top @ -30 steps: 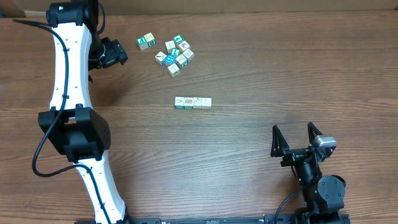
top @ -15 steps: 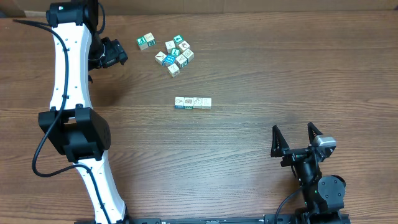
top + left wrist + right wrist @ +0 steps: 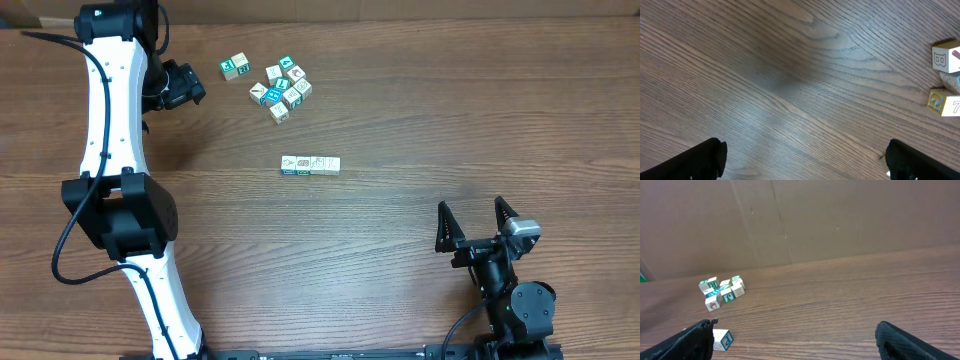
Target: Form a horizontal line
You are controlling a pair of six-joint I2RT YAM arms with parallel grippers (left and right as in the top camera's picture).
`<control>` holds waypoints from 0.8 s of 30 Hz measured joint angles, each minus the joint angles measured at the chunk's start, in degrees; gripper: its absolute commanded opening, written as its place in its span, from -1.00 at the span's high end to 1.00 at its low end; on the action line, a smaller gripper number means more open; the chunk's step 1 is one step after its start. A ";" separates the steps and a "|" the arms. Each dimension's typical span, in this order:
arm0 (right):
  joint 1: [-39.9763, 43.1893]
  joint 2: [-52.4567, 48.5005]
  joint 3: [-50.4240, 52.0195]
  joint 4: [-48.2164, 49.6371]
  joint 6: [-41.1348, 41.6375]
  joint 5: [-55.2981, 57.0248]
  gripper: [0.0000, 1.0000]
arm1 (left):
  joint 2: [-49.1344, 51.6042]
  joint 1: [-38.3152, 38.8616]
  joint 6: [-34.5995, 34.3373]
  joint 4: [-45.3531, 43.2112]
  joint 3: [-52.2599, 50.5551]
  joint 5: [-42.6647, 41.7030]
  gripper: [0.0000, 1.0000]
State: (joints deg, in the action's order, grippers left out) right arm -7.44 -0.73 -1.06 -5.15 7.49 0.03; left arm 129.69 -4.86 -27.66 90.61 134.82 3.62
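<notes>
The horizontal line (image 3: 310, 165) is a short straight row of cream-and-teal cubes at the table's middle; its end cube shows low left in the right wrist view (image 3: 722, 339). An irregular bunch of similar cubes (image 3: 281, 87) lies behind it, with a pair of cubes to its left. The bunch also shows in the right wrist view (image 3: 722, 291), and three of its cubes sit at the right edge of the left wrist view (image 3: 945, 80). My left gripper (image 3: 802, 157) is open and empty, at the far left (image 3: 185, 85) beside the pair of cubes. My right gripper (image 3: 476, 222) is open and empty at the front right.
The left arm's white links and black base (image 3: 120, 215) stand along the table's left side. A brown cardboard wall (image 3: 840, 215) rises behind the table's far edge.
</notes>
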 measured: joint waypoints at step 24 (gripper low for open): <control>0.00 0.00 0.00 0.00 -0.02 0.02 -1.00 | -0.02 2.05 0.00 -0.92 0.00 0.00 -0.99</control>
State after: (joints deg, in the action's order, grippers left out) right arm -7.44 -0.73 -1.06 -5.15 7.46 0.05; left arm 129.67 -2.81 -27.66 89.69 134.82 3.62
